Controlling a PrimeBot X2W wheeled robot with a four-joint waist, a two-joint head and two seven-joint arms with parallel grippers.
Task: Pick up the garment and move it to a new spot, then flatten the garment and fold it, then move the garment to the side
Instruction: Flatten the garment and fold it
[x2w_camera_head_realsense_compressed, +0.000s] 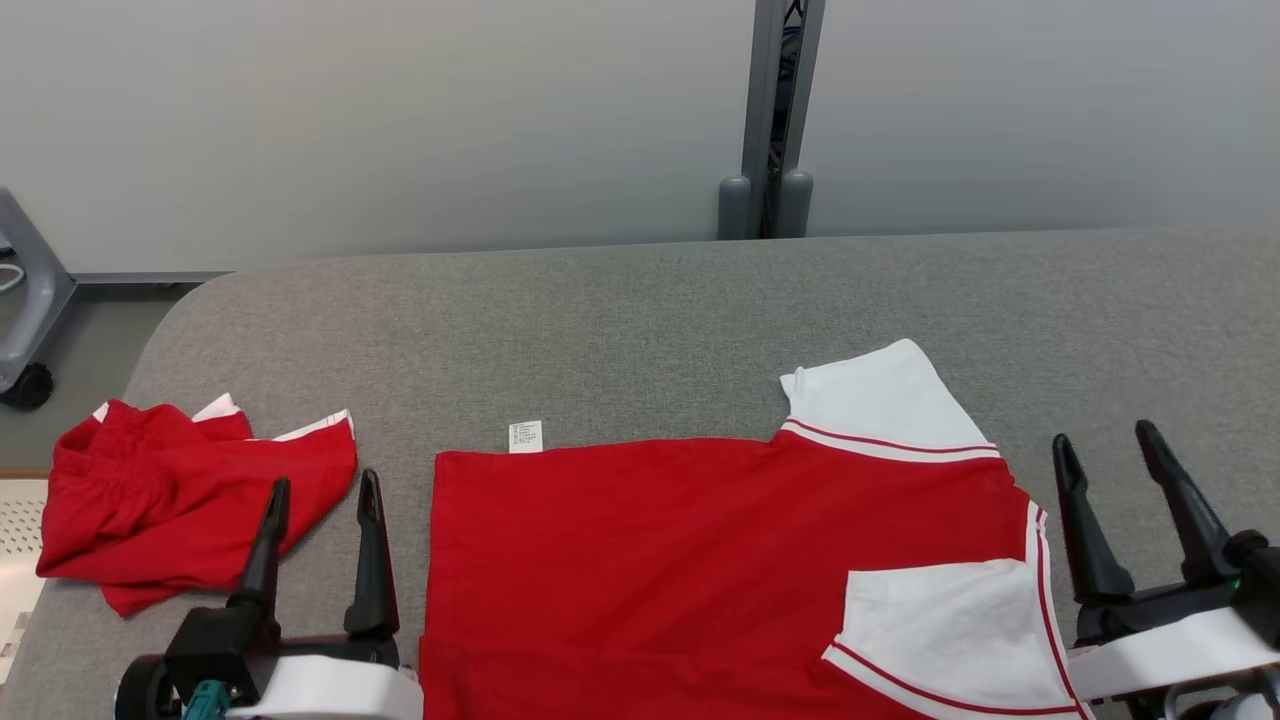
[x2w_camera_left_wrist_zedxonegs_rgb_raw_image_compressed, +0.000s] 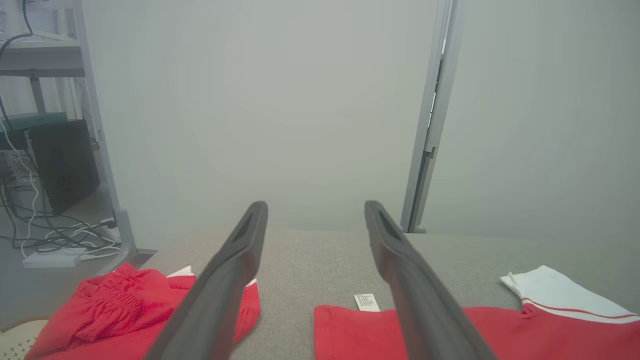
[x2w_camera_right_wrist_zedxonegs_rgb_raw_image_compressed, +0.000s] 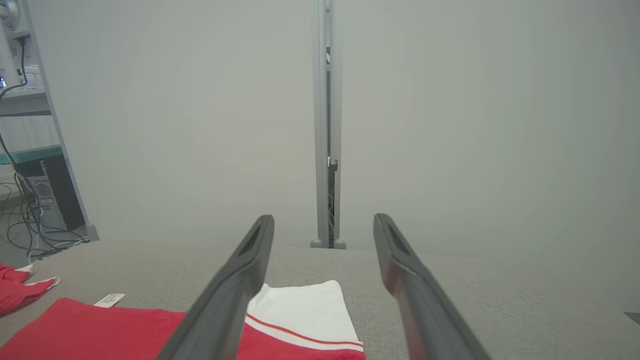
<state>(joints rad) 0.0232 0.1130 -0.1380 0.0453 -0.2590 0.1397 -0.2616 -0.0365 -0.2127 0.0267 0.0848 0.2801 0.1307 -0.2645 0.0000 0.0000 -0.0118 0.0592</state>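
The garment (x2w_camera_head_realsense_compressed: 680, 560) is a red shirt with white sleeves, spread flat on the grey table (x2w_camera_head_realsense_compressed: 620, 320) at the front centre, a white label at its left far corner. It also appears low in the left wrist view, garment (x2w_camera_left_wrist_zedxonegs_rgb_raw_image_compressed: 500, 325), and in the right wrist view, garment (x2w_camera_right_wrist_zedxonegs_rgb_raw_image_compressed: 125, 330). My left gripper (x2w_camera_head_realsense_compressed: 325, 480) is open just left of the shirt's left edge, holding nothing. To the right of the shirt's collar side, my right gripper (x2w_camera_head_realsense_compressed: 1105, 435) is open and empty as well. Both hover above the table.
A crumpled red and white cloth (x2w_camera_head_realsense_compressed: 180, 500) lies at the table's left front corner, beside my left gripper. A grey post (x2w_camera_head_realsense_compressed: 770, 120) stands behind the table's far edge against a pale wall. Left of the table is floor with a wheeled stand (x2w_camera_head_realsense_compressed: 25, 300).
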